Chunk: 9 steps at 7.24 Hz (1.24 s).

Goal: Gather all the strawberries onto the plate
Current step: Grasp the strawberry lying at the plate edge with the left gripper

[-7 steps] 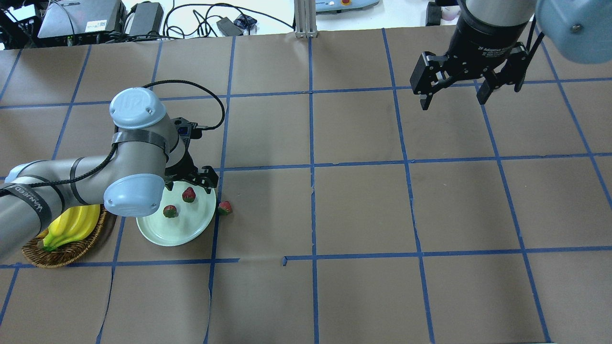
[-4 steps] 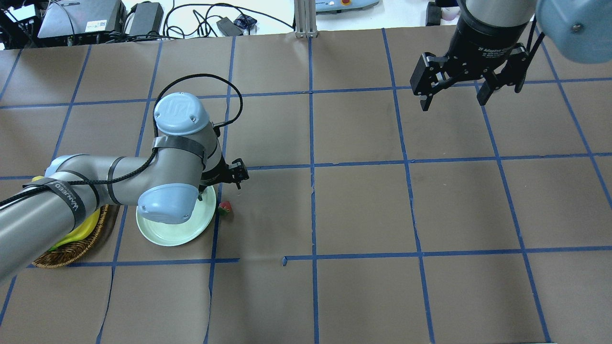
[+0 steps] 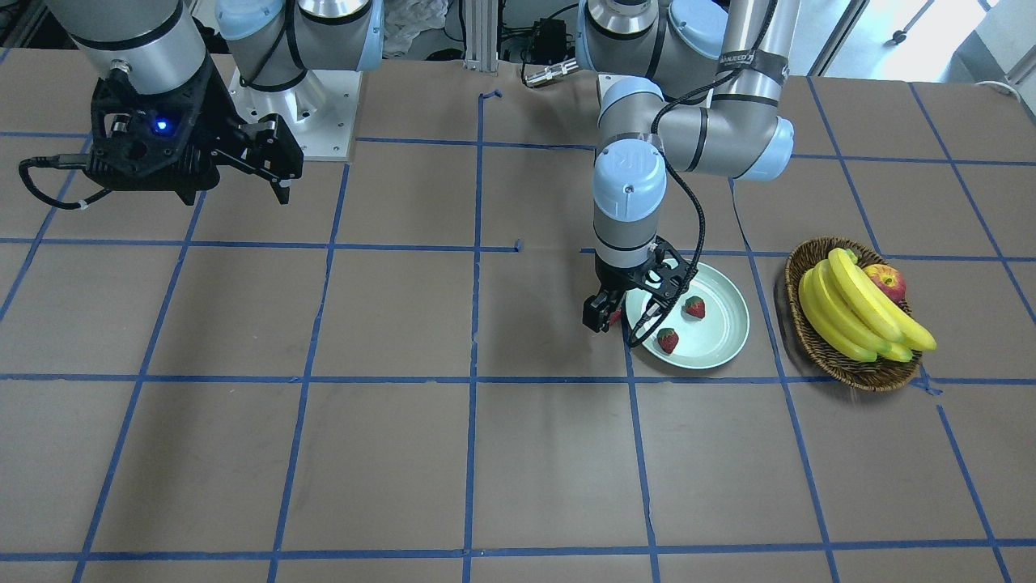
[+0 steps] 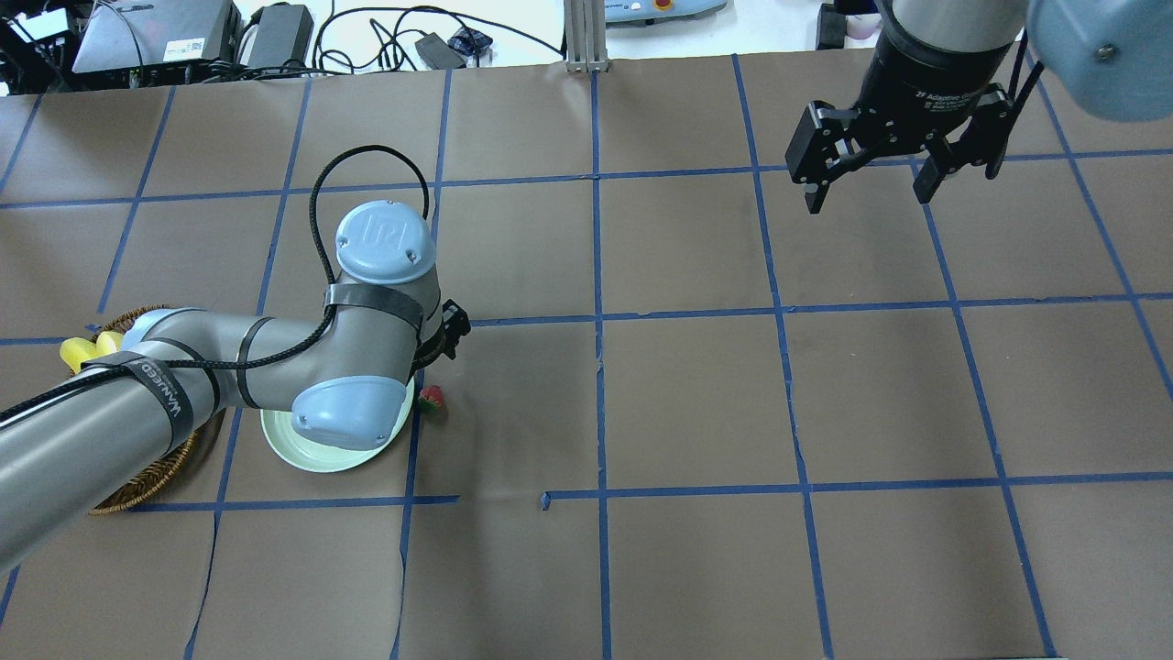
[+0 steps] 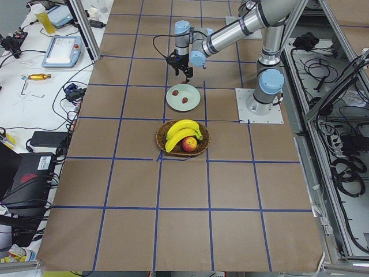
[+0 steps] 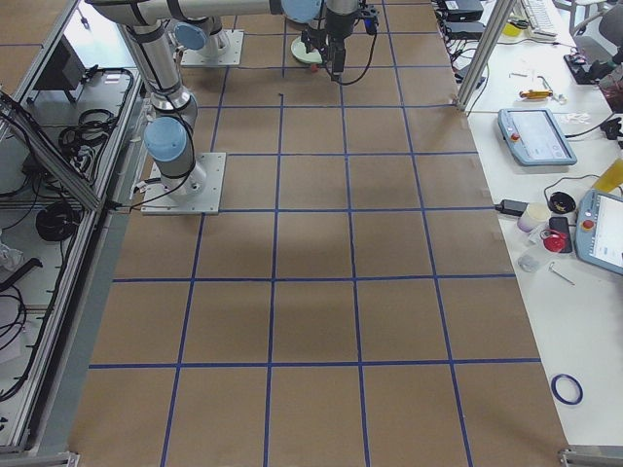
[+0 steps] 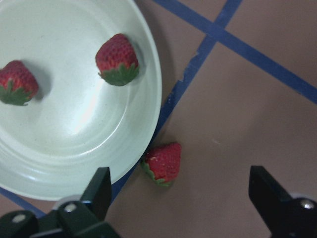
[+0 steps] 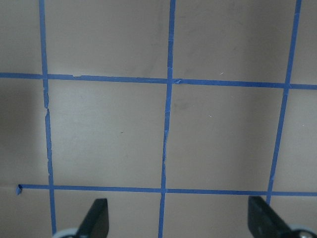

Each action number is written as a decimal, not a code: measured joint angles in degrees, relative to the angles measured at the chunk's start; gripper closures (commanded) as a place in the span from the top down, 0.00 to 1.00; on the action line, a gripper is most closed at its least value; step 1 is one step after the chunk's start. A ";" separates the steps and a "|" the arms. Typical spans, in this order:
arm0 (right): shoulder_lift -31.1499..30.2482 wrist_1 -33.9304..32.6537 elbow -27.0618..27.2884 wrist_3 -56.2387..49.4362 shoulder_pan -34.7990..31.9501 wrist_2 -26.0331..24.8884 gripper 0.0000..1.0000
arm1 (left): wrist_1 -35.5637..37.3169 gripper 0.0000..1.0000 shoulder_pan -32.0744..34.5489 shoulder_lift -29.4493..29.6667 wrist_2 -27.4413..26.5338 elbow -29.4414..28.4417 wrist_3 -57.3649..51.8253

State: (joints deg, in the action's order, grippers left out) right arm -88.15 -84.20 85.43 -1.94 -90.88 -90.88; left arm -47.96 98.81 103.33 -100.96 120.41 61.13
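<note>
The pale green plate (image 7: 74,124) holds two strawberries (image 7: 117,59) (image 7: 17,82). A third strawberry (image 7: 163,162) lies on the table, touching the outside of the plate's rim. My left gripper (image 7: 182,186) is open and empty, and hangs right above that third strawberry with a finger on either side. In the front view the plate (image 3: 720,344) and its two strawberries (image 3: 694,307) (image 3: 668,340) show beside the left gripper (image 3: 615,322). In the overhead view my left wrist hides the plate's berries. The outer strawberry (image 4: 432,398) shows there. My right gripper (image 4: 869,195) is open and empty, high over the far right.
A brown wicker basket (image 3: 809,336) with bananas (image 3: 858,312) and an apple (image 3: 886,282) stands just beyond the plate on the left arm's side. Brown paper with blue tape lines covers the table (image 4: 696,412). The right wrist view shows only bare paper.
My left arm has swung from over the plate towards the table's middle and now stands over the strawberry outside the rim. Its wrist now covers the plate's berries. The right arm has not moved.
</note>
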 measured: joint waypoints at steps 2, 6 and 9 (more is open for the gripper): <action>0.00 -0.05 0.00 0.00 0.00 -0.03 1.00 | 5.24 1.00 0.94 1.73 -0.06 1.48 8.78; 0.00 -0.12 0.00 0.02 0.00 -0.08 1.00 | 7.07 0.33 1.84 2.28 -0.64 3.19 10.40; -0.08 -0.25 -0.05 0.03 0.00 -0.07 1.00 | 7.21 0.03 1.91 2.60 -1.02 4.07 9.61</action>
State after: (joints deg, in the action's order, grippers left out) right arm -88.23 -84.45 85.37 -1.91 -90.88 -90.95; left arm -40.74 100.73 105.93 -101.98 124.48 70.74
